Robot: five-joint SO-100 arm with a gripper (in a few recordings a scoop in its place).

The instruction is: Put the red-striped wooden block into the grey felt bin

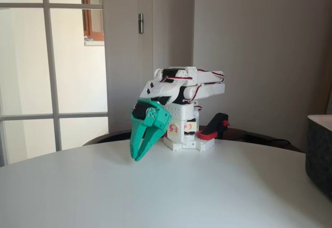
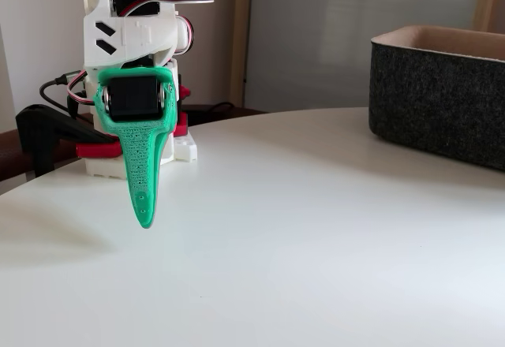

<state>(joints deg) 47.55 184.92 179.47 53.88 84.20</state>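
Nearest the fingers, the white round table is lying bare beneath them, and the green gripper is hanging with its tips pointing down, just above the tabletop and apparently not touching it. The two fingers are resting close together, nearly pressed at the tips, with only a thin slot showing between them higher up; nothing is pinched in them. In the other fixed view the gripper is showing edge-on as one narrow blade, so the gap cannot be read there.

Behind the fingers the white arm is sitting folded back over its base, which reads as a parked pose, not a reach. A black and red clamp is pinning that base to the table edge.

Farthest off, well apart to the fingers' side, the grey felt bin is standing upright with its mouth open, ready to receive a drop.

I cannot find the red-striped wooden block on the table or in the fingers; judging by this, the pick has not begun.
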